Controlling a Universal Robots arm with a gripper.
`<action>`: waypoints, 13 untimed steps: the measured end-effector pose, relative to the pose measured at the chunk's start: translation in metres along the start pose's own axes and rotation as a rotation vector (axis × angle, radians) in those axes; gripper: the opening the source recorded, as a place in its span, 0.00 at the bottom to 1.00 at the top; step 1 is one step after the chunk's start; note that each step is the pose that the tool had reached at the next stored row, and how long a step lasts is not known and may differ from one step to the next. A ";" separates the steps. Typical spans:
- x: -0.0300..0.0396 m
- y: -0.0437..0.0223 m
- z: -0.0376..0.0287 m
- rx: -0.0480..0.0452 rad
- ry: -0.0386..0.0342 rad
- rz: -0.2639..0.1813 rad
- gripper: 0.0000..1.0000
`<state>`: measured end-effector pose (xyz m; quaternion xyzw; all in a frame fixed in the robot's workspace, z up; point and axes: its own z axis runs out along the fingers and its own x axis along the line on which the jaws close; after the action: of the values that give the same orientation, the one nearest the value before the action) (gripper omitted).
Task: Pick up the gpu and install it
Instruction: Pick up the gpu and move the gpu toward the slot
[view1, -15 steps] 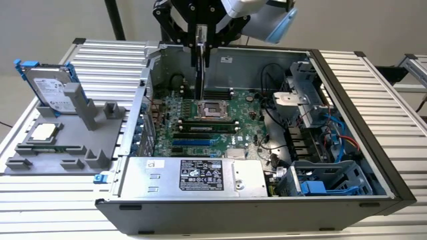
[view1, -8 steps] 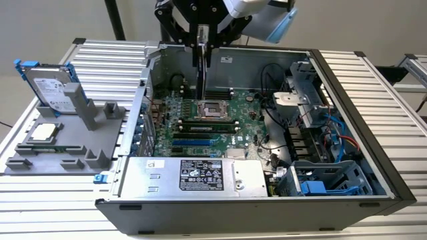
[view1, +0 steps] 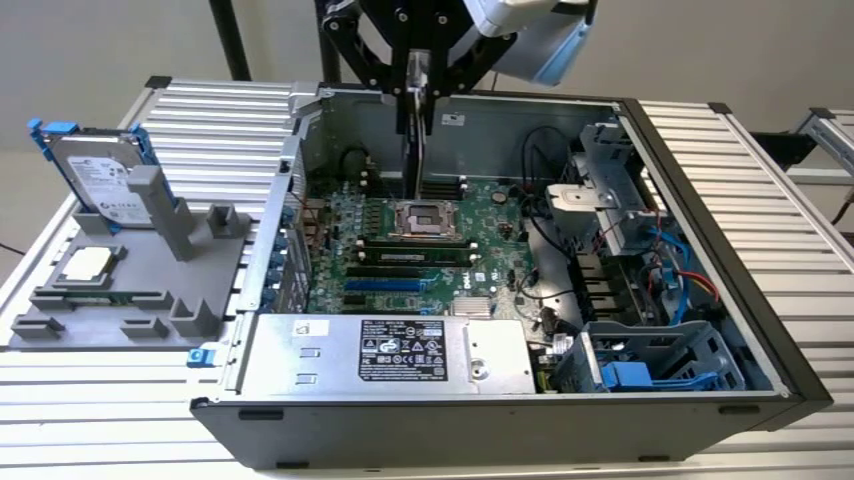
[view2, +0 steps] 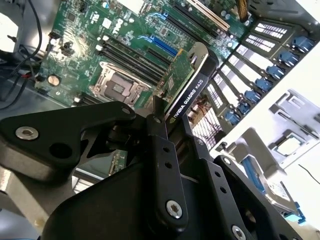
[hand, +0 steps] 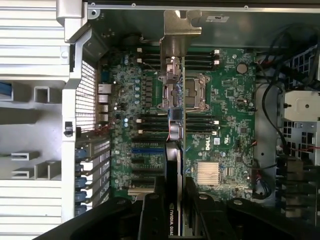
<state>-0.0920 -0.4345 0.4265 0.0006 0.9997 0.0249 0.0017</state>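
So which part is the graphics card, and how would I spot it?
Look at the big open computer case; over its green motherboard hangs the robot's black gripper. The gpu is the card clamped on edge in it: green board, black cover, silver bracket at one end, unlike the silver hard drive standing outside the case.

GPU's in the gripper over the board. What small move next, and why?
Probably shift the gpu toward the blue slot before lowering. The gripper holds it clear of the board, above the CPU socket in the first wrist view, not over that slot.
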 end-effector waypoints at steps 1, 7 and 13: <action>-0.0014 0.0000 0.0000 0.0000 0.0000 0.000 0.00; -0.0104 0.0000 0.0000 0.0000 0.0001 -0.001 0.00; -0.0177 0.0000 0.0001 0.0000 0.0002 -0.003 0.00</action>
<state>-0.0744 -0.4345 0.4265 -0.0007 0.9997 0.0249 0.0017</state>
